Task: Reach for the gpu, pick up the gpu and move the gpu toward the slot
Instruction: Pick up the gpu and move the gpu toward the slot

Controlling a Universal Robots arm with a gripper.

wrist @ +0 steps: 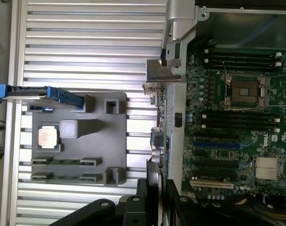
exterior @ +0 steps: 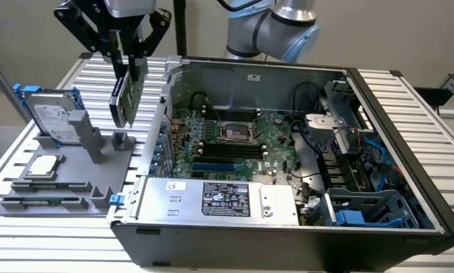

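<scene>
Black claw: clamping shut on the thin green gpu card with silver bracket.
Card: hanging upright above the grey holder tray, just left of the open black computer case.

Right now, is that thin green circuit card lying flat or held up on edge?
On edge: the black gripper holds the green card hanging vertically above the grey holder tray.

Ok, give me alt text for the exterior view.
A robot gripper holds the gpu upright in the air, above a grey parts holder and beside an open computer case. A hard drive stands in the holder.
</scene>
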